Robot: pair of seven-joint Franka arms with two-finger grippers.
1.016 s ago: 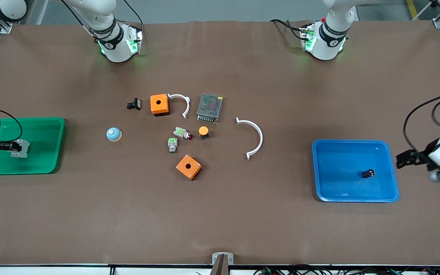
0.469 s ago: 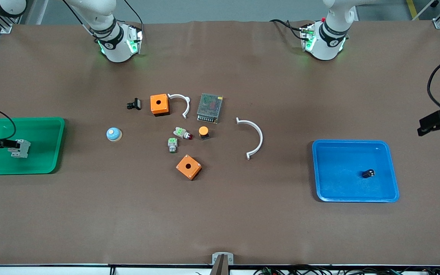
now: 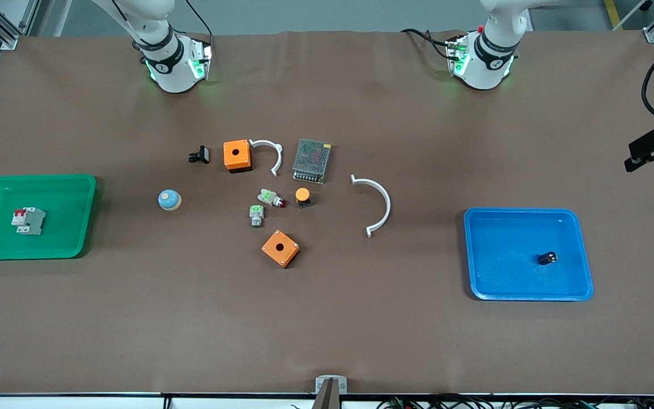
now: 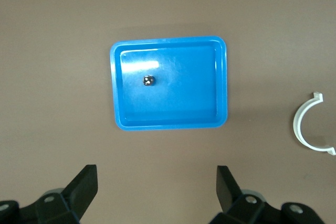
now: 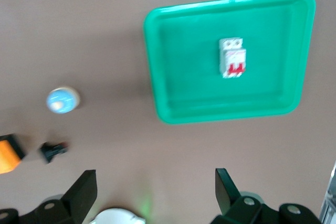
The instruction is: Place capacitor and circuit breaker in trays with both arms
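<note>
I log the brown counter (image 3: 327, 329) first: it carries a green tray (image 3: 86, 213) at the right arm's end and a blue tray (image 3: 585, 272) at the left arm's end, with spare parts clustered between them. The circuit breaker (image 3: 28, 220) now lies alone in the green tray, red toggles at one end, nothing touching it. The capacitor (image 3: 547, 258) lies on the blue tray's floor, also free. Change since a second ago: the right pincer (image 5: 152, 195) then sat on the breaker in the tray; half a second ago it was drawing off, and now only a dark tip shows at the front view's edge above the green tray. From its wrist view the fingers stand spread and empty, high over the counter beside that tray. The left pincer (image 4: 156, 190), which a second ago hung low just beside the blue tray, has risen and pulled away toward the counter's edge; its fingers are likewise spread, holding nothing, with the blue tray and capacitor seen well below. Neither part has shifted across the three moments. My reading: both placements are done and both arms are retreating; nothing remains but parking. Smaller items, the two orange boxes (image 3: 237, 155) and white arcs (image 3: 378, 204), are undisturbed.
</note>
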